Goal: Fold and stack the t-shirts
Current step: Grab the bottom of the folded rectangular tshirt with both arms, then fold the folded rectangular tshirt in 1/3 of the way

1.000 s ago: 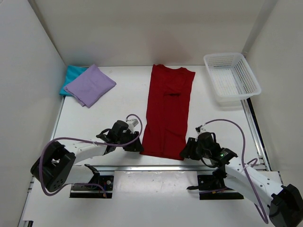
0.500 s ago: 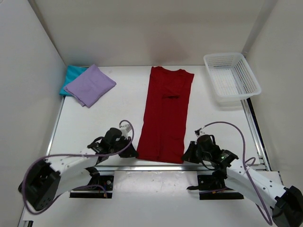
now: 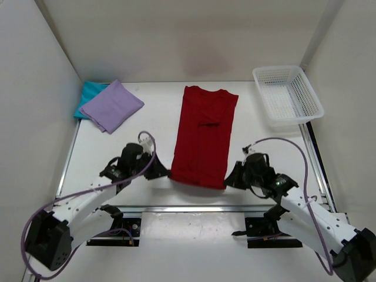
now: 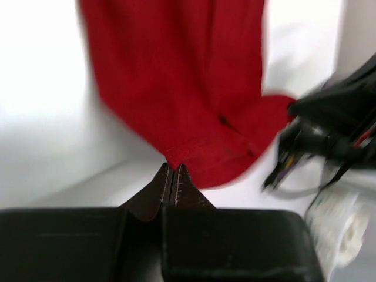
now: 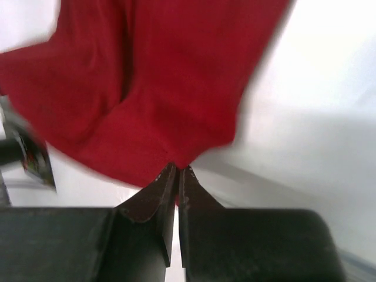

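The white table (image 3: 117, 147) fills the middle of the frame. The red shirt (image 3: 202, 135), folded into a long strip, lies at centre. The basket (image 3: 276, 69) stands at upper right. At upper left the folded lavender shirt (image 3: 111, 106) lies on the teal shirt (image 3: 88, 94). The left gripper (image 3: 167, 174) has its jaws clamped on the red shirt's lower-left corner, and the right gripper (image 3: 228, 181) is clamped on its lower-right corner.
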{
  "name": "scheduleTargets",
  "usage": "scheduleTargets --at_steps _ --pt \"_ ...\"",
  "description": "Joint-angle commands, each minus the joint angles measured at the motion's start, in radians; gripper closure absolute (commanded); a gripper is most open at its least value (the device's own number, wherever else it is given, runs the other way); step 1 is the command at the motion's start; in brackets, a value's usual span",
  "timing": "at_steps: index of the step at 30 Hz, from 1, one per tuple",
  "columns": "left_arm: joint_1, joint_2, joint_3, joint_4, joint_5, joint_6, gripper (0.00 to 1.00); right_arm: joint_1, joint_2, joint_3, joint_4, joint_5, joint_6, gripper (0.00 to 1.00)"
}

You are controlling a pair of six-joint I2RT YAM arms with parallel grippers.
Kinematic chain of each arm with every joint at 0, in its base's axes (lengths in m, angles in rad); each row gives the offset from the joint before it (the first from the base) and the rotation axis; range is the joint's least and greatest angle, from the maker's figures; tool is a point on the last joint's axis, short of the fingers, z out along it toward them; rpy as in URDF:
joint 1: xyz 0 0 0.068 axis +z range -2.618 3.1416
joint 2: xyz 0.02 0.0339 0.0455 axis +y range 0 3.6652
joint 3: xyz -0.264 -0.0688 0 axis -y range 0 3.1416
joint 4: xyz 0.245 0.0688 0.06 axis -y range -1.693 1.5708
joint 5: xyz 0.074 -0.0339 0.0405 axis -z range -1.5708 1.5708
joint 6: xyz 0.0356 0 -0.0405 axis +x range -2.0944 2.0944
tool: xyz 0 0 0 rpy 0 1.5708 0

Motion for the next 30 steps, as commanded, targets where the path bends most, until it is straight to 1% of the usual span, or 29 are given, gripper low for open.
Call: scheduleTargets --at_steps 1,2,3,4,5,6,9,10,12,14,17,21,22,26,27,28,29,30 --pt "0.086 0.136 0.191 0.092 0.016 0.051 1.0 -0.169 0.107 0.151 0.081 -0.098 -0.215 1.0" --pt "0.1 0.207 0.247 0.132 0.019 0.053 1.0 -0.242 0.161 0.194 0.103 -0.131 -0.237 0.99" --pt "0.109 0.245 0.275 0.173 0.016 0.053 1.0 -0.298 0.189 0.214 0.115 -0.136 -0.275 1.0" --pt "0.115 0.32 0.327 0.184 -0.016 0.053 1.0 -0.32 0.24 0.265 0.141 -0.142 -0.312 1.0" --pt "0.127 0.398 0.379 0.213 -0.001 0.048 1.0 -0.361 0.297 0.311 0.164 -0.137 -0.32 1.0" --pt "0.134 0.439 0.41 0.234 -0.001 0.043 1.0 -0.399 0.324 0.332 0.175 -0.134 -0.339 1.0" --pt "0.164 0.652 0.564 0.238 -0.03 0.045 1.0 -0.479 0.504 0.421 0.247 -0.197 -0.356 1.0" --pt "0.187 0.678 0.585 0.242 -0.017 0.04 1.0 -0.495 0.537 0.461 0.276 -0.195 -0.371 1.0" --pt "0.197 0.791 0.68 0.241 -0.026 0.045 1.0 -0.525 0.656 0.52 0.325 -0.221 -0.376 1.0" --pt "0.198 0.86 0.743 0.238 -0.049 0.043 1.0 -0.559 0.725 0.562 0.354 -0.246 -0.376 1.0" --pt "0.204 0.963 0.851 0.215 -0.066 0.06 1.0 -0.582 0.851 0.641 0.382 -0.271 -0.372 1.0" --pt "0.217 1.072 0.956 0.222 -0.063 0.057 0.96 -0.587 1.014 0.738 0.384 -0.258 -0.383 1.0" --pt "0.22 1.109 0.981 0.222 -0.061 0.051 0.93 -0.587 1.057 0.777 0.371 -0.261 -0.386 1.0" --pt "0.226 1.161 1.024 0.242 -0.052 0.031 0.88 -0.599 1.126 0.849 0.367 -0.243 -0.383 1.0" --pt "0.229 1.174 1.041 0.235 -0.056 0.03 0.85 -0.601 1.137 0.869 0.367 -0.235 -0.383 1.0" --pt "0.232 1.184 1.047 0.241 -0.034 0.03 0.78 -0.595 1.144 0.88 0.353 -0.22 -0.388 0.95" --pt "0.233 1.183 1.049 0.267 -0.027 0.023 0.75 -0.599 1.151 0.9 0.344 -0.218 -0.389 0.88" --pt "0.246 1.168 1.031 0.29 -0.011 0.001 0.68 -0.602 1.149 0.915 0.335 -0.212 -0.4 0.82"
